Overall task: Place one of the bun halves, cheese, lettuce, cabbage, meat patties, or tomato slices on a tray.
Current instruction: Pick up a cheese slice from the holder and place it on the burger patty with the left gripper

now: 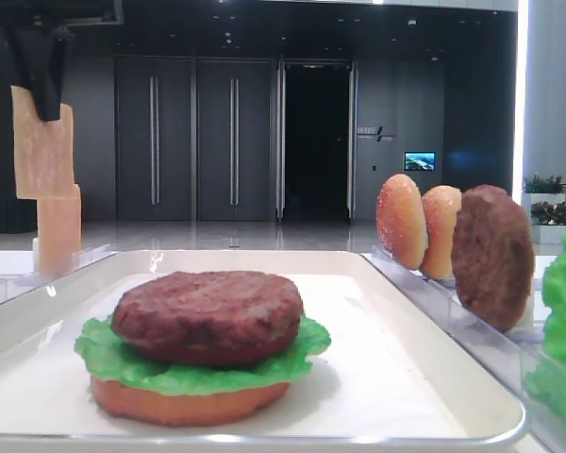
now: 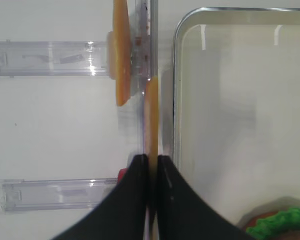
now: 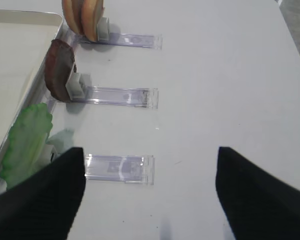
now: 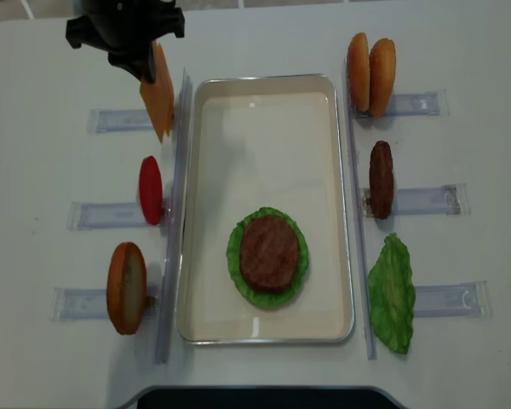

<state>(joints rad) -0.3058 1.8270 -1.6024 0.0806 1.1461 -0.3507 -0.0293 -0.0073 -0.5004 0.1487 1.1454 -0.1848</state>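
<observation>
Left claw lifts one cheese slice beside the tray.

It is closed tight on the slice's edge, so the slice hangs upright above a second cheese slice in the clear rack. The right claw waits wide open and empty over the surface. On the tray: one bun base, one lettuce leaf, one patty. In racks: three bun halves, one patty, one lettuce, one tomato slice.
</observation>
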